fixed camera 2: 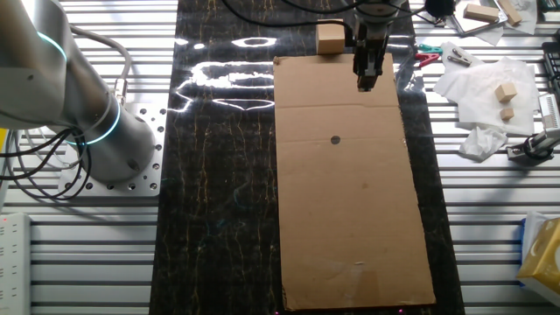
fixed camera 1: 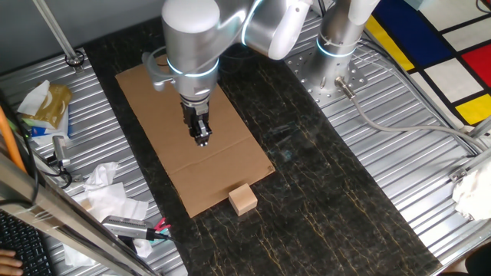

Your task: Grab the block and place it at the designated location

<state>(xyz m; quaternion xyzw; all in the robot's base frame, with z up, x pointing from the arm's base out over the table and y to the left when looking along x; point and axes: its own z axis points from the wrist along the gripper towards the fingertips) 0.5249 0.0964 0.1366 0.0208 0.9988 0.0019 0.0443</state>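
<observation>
The block [fixed camera 1: 243, 200] is a pale wooden cube on the dark tabletop, just off the near edge of the cardboard sheet [fixed camera 1: 169, 123]; the other fixed view shows the block [fixed camera 2: 330, 39] beside the sheet's top edge. The designated location [fixed camera 2: 336, 140], a small black dot, lies on the cardboard sheet [fixed camera 2: 350, 219]. In one fixed view the arm hides the dot. My gripper [fixed camera 1: 201, 138] hangs over the sheet, between dot and block, fingers pointing down and close together with nothing held. In the other fixed view the gripper [fixed camera 2: 365, 83] sits right of the block, apart from it.
Crumpled white paper [fixed camera 1: 107, 195] and tools clutter the metal table beside the sheet. More paper [fixed camera 2: 481, 87] carries small wooden pieces [fixed camera 2: 505, 92]. The robot base [fixed camera 2: 105, 140] stands on the other side of the dark mat.
</observation>
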